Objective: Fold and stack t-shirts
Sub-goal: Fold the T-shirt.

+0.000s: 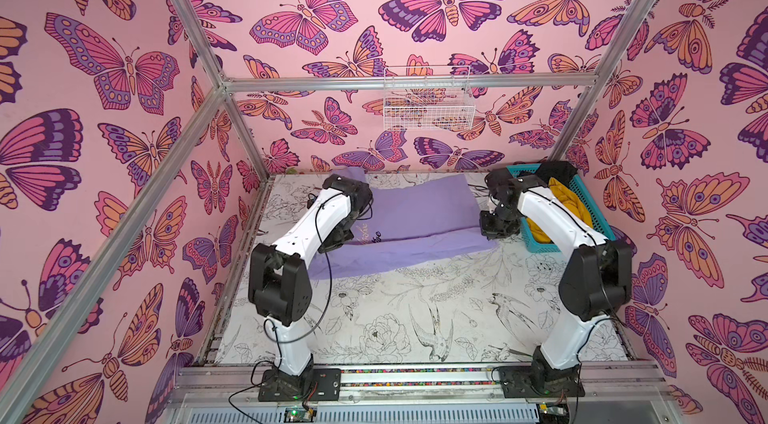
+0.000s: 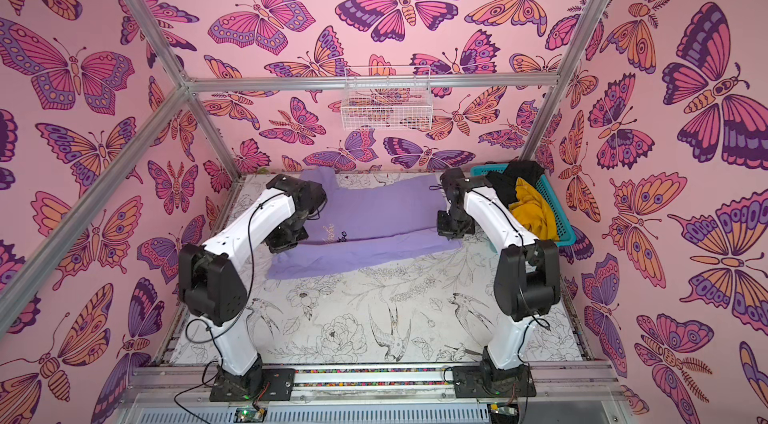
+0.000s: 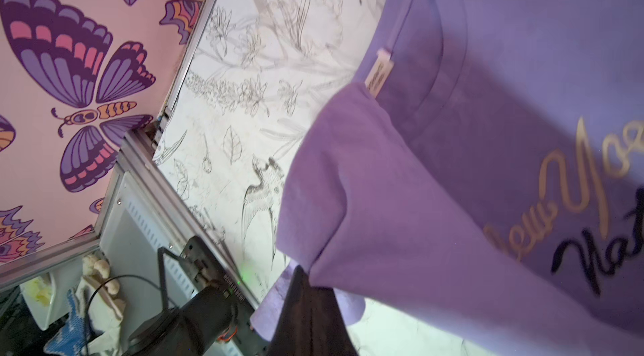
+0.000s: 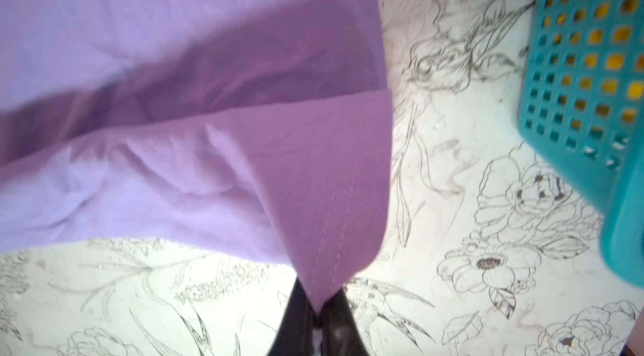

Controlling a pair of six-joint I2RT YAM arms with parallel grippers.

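- Both top views: mounted high over the arm bases, looking down and forward across the table (image 1: 415, 318) to the back wall (image 1: 374, 27). Far off, whole cell in frame, nearly identical pictures.
- Left wrist view: very close, looks past the left gripper (image 3: 305, 277) over the shirt (image 3: 435, 197).
- Right wrist view: very close, looks down past the right gripper (image 4: 316, 312), with the basket (image 4: 575, 58) at the frame's edge.
- Shared: shirt and table in all four views.

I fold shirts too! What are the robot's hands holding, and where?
Both pinch the purple t-shirt: left gripper near its collar end, right gripper at a hem corner.
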